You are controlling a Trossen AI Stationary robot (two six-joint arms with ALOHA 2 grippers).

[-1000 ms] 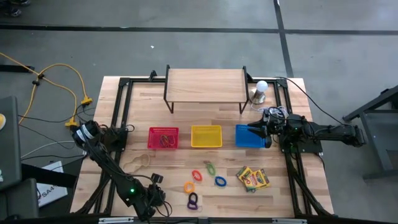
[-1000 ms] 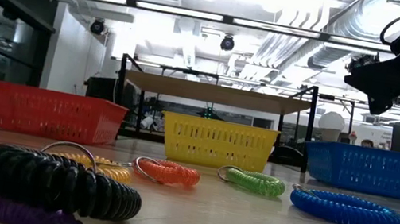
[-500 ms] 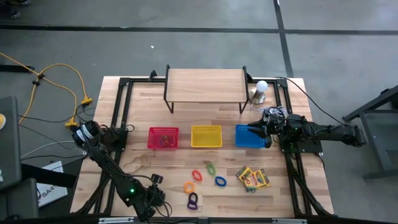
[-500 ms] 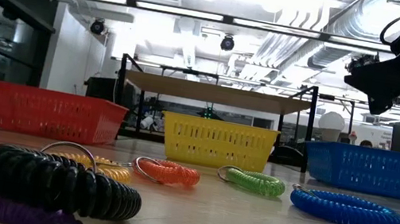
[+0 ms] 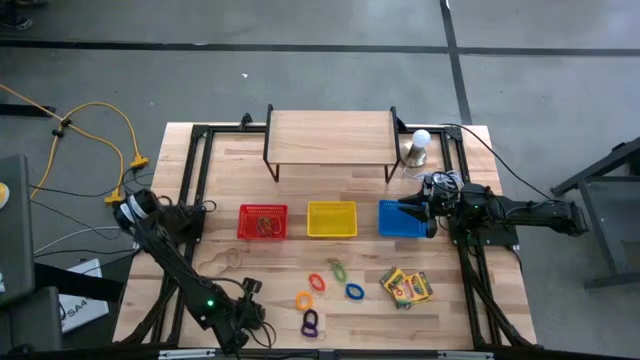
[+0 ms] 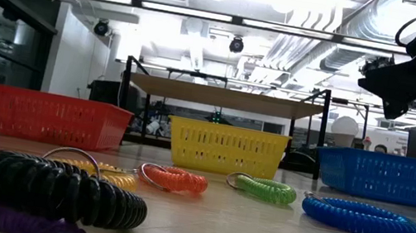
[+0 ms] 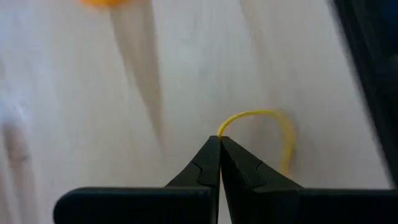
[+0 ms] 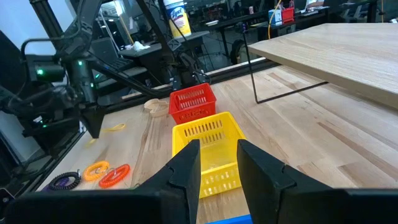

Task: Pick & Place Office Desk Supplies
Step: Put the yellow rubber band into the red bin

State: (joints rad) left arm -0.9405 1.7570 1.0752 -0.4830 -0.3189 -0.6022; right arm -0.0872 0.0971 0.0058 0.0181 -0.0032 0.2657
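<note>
**A:** Start with the big things. What is laid out on the bench (image 5: 330,160)?

**B:** A wooden riser (image 5: 330,136) sits at upper centre of the high view. Below it stand three baskets in a row: red basket (image 5: 263,221), yellow basket (image 5: 332,219), blue basket (image 5: 400,220). In the lower middle lie the crayon boxes (image 5: 407,287), then the coil rings: blue ring (image 5: 354,291), green ring (image 5: 339,269), orange ring (image 5: 316,282), purple ring (image 5: 310,322).

**A:** And which step is in hand?

**B:** A pick, I judge. The left claw (image 7: 219,144) is down at the lower left of the bench, its tips pinched together on a thin yellow rubber band (image 7: 267,124) lying flat on the wood.

**A:** The other arm?

**B:** The right claw (image 8: 217,163) waits over the blue basket, narrowly parted and holding nothing.

**A:** What does the next move call for?

**B:** Probably a straight lift to check the band comes along, then a carry to a basket; the red one already seems to hold bands.
</note>
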